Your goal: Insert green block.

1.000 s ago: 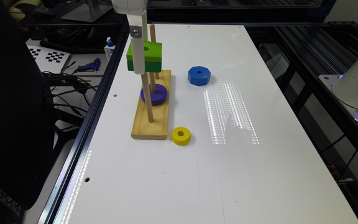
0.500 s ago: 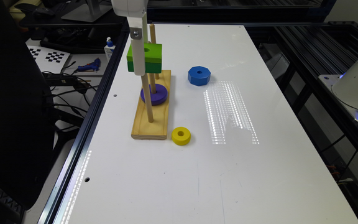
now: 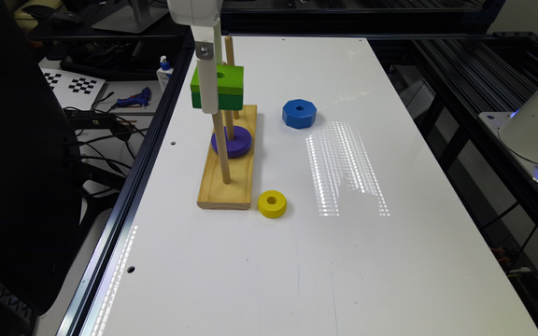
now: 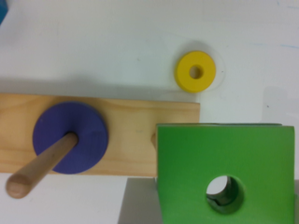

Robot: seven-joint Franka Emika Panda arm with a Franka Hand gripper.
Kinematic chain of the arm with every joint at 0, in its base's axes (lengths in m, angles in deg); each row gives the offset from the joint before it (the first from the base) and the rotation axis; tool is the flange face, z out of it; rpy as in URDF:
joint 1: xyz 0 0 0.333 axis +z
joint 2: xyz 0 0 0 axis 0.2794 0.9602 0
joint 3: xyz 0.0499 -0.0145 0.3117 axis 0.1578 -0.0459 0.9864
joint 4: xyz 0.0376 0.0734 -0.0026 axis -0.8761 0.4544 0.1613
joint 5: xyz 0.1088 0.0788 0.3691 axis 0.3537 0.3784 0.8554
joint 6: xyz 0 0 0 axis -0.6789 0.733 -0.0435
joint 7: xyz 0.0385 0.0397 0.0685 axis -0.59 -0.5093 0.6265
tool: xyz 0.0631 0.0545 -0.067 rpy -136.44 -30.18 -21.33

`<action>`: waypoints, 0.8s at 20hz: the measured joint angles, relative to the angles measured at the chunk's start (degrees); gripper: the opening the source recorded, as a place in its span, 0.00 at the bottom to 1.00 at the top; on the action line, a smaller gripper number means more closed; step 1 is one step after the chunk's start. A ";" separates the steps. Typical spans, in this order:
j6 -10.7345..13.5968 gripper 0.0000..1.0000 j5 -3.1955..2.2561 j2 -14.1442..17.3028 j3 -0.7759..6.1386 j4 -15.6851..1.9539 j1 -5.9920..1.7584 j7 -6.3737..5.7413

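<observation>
The green block [image 3: 222,84] hangs in the air above the wooden base [image 3: 231,186], with my gripper [image 3: 214,92] shut on it. One white finger [image 3: 207,88] covers its side. The front peg [image 3: 222,149] rises to the block's underside, and its top is hidden. In the wrist view the green block [image 4: 224,158] is close, its round hole showing white table and a dark shape; I cannot tell whether the peg tip is inside. The purple ring [image 3: 231,141] [image 4: 70,137] sits on the middle peg [image 4: 39,170].
A yellow ring [image 3: 272,204] [image 4: 195,72] lies on the white table beside the base's near end. A blue octagonal block [image 3: 299,113] lies towards the exterior view's right. A third peg [image 3: 229,46] stands behind the green block. The table edge [image 3: 157,140] runs close by the base.
</observation>
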 joint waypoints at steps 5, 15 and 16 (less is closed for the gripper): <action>0.00 0.00 -0.52 0.00 0.01 -0.04 0.51 -0.90; 0.00 0.00 -0.96 0.36 -0.59 -0.55 0.38 -0.89; 0.00 0.00 -0.99 0.37 -0.73 -0.56 0.32 -0.85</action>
